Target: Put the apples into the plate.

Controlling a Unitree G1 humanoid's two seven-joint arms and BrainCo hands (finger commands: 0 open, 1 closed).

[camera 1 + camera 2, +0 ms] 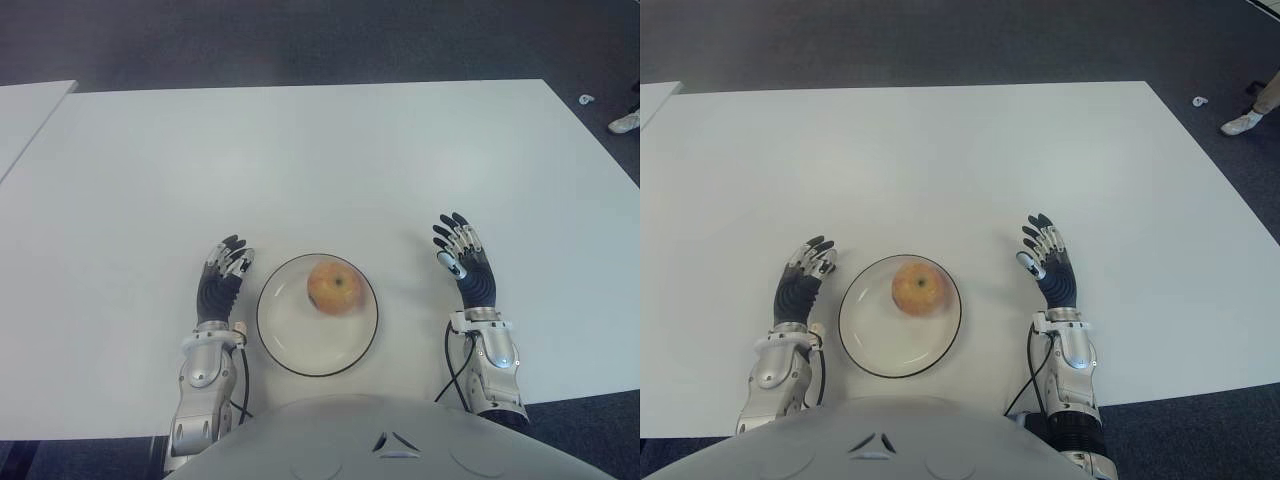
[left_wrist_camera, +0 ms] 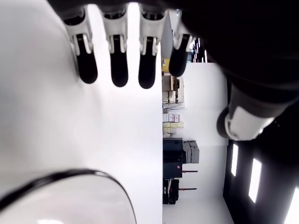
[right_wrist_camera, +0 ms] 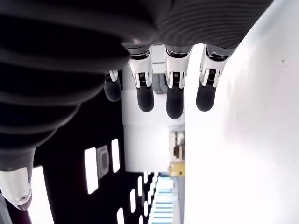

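One apple only is seen, and no other is spotted anywhere on the white table (image 1: 300,150). The plate (image 1: 285,345) is flanked by the left hand (image 1: 222,280) and right hand (image 1: 465,262), both held flat, fingers extended, nothing gripped. The apple (image 1: 335,287) is already lodged in the plate, so the task is judged finished.

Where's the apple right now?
The apple sits in the white plate on the table, close in front of the robot, between its open left hand and open right hand; neither hand touches it.
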